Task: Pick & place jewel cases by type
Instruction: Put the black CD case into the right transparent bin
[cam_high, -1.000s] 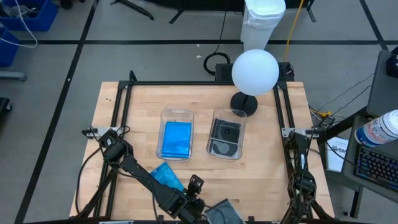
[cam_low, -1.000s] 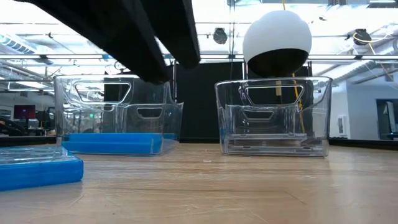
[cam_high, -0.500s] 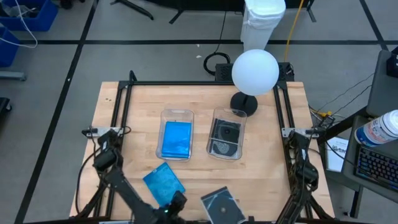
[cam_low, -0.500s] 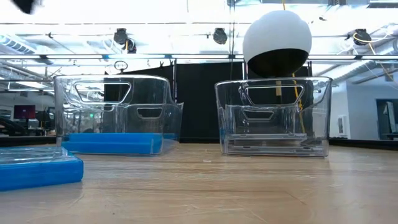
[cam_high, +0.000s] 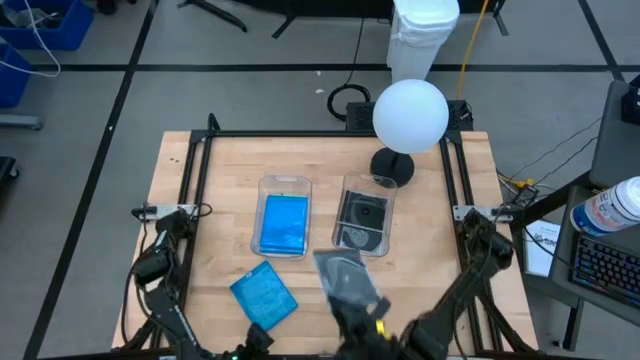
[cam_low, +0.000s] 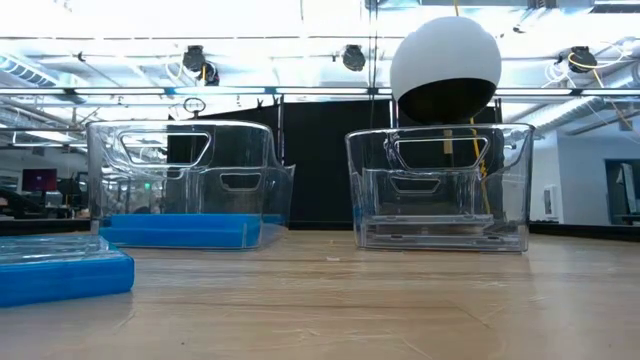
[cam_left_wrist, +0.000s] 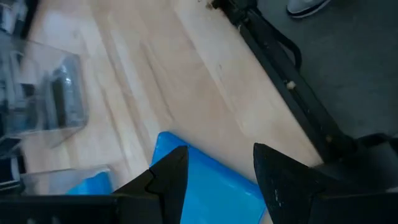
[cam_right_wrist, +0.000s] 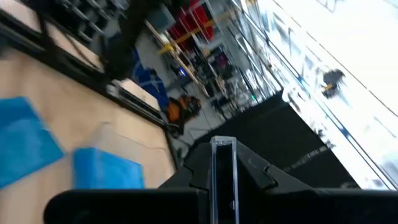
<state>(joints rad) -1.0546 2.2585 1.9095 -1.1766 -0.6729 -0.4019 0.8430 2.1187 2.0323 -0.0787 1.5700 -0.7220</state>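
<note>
- Right gripper (cam_right_wrist: 224, 163) pinches the clear jewel case (cam_high: 347, 275) edge-on, aloft at 6 o'clock of the disc bin (cam_high: 364, 216).
- I advance toward 12, level it, then release.
- Left gripper (cam_left_wrist: 214, 177), parted and empty, hangs above the blue jewel case (cam_high: 264, 296).

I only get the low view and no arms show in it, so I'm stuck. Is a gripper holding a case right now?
Observer: Yes. The right gripper is shut on a clear jewel case.
Operator: Where is that case?
Observer: In the high view it is over the near corner of the bin that holds the disc cases.
Operator: And the other gripper?
Observer: The left gripper is open, close over the loose blue jewel case.
</note>
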